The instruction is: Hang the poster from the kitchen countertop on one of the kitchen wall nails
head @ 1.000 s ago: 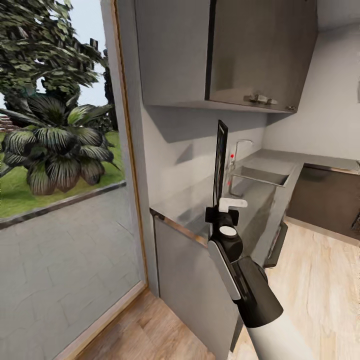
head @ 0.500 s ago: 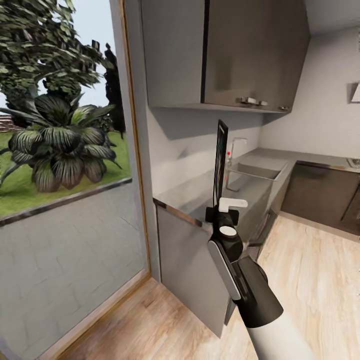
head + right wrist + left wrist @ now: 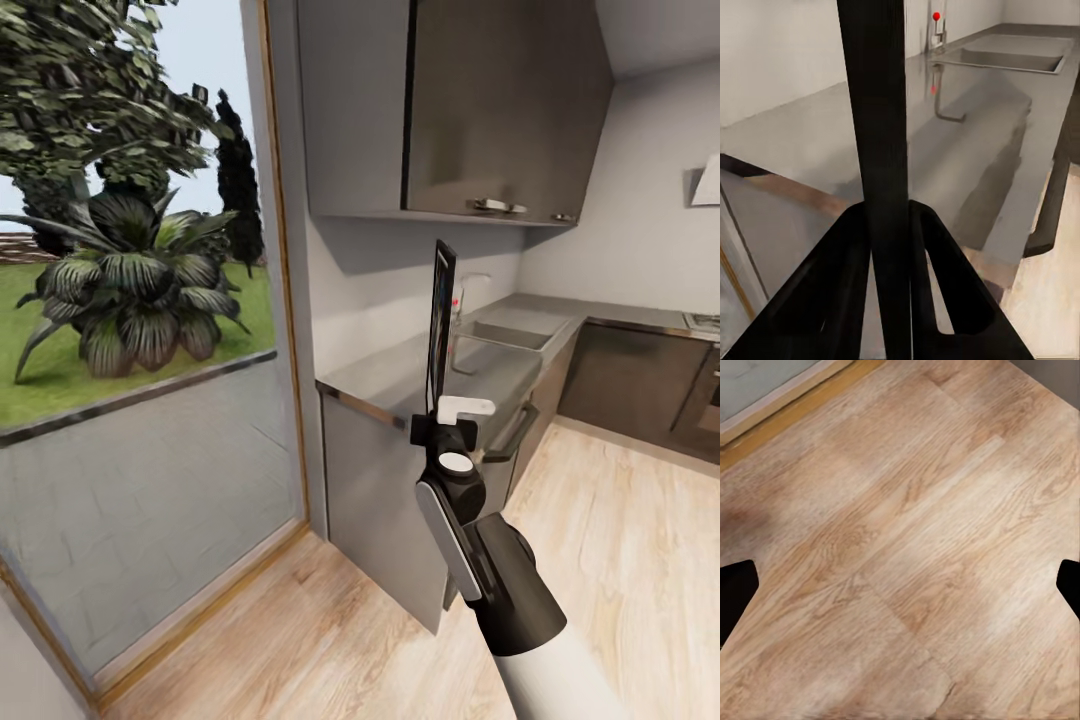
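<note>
My right gripper (image 3: 441, 408) is shut on the bottom edge of the poster (image 3: 440, 318), which stands upright and edge-on as a thin black slab. In the right wrist view the poster's black frame (image 3: 880, 112) rises between the two dark fingers (image 3: 844, 289), with its picture side hidden. Beyond it lies the glossy grey kitchen countertop (image 3: 395, 378) with its inset sink (image 3: 512, 334) and faucet (image 3: 462, 300). My left gripper (image 3: 900, 585) is open over the wooden floor (image 3: 907, 532), its tips at the picture's sides. The wall nail is out of view.
A tall glass door (image 3: 140, 400) with a wooden frame stands at the left, garden plants behind it. Upper cabinets (image 3: 500, 100) hang over the counter. Dark lower cabinets (image 3: 630, 380) run along the right wall. Wooden floor (image 3: 620, 540) lies open to the right.
The whole head view has shifted: the counter and door frame sit further right and smaller, more floor shows. The poster stays upright in the right gripper as before.
</note>
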Controlling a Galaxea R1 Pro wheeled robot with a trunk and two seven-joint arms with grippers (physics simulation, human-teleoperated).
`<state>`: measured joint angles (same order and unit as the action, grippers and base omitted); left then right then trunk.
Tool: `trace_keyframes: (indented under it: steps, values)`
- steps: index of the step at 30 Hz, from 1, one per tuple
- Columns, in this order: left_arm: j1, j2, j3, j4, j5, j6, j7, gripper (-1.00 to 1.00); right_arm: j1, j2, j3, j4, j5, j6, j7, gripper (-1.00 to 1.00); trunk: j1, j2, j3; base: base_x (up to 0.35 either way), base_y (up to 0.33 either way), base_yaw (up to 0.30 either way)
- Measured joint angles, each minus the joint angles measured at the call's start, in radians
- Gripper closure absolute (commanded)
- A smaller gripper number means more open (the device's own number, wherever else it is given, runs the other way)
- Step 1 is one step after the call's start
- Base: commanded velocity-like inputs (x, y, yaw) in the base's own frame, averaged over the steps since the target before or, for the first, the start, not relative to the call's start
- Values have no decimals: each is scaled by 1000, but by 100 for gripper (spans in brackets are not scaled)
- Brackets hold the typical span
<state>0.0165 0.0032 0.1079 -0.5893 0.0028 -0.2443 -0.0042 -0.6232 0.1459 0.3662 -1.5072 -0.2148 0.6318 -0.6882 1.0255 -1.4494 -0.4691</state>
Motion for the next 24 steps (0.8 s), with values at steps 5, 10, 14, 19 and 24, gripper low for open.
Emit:
trace_keyframes:
  steps: [5, 10, 14, 19, 24]
  values:
    - [0, 0, 0, 0, 0, 0, -1, -100, 0, 0, 1, 0, -1, 0, 0, 100, 0, 0, 0, -84, -12, 251]
    - [0, 0, 0, 0, 0, 0, -1, -100, 0, 0, 1, 0, -1, 0, 0, 100, 0, 0, 0, -188, -120, 279]
    - [0, 0, 0, 0, 0, 0, -1, -100, 0, 0, 1, 0, -1, 0, 1, 100, 0, 0, 0, -247, -167, 254]
    - [0, 0, 0, 0, 0, 0, -1, -100, 0, 0, 0, 0, -2, 0, 1, 100, 0, 0, 0, -251, -171, 82]
    - [0, 0, 0, 0, 0, 0, -1, -100, 0, -1, 1, 0, -1, 0, 1, 100, 0, 0, 0, -126, -89, 193]
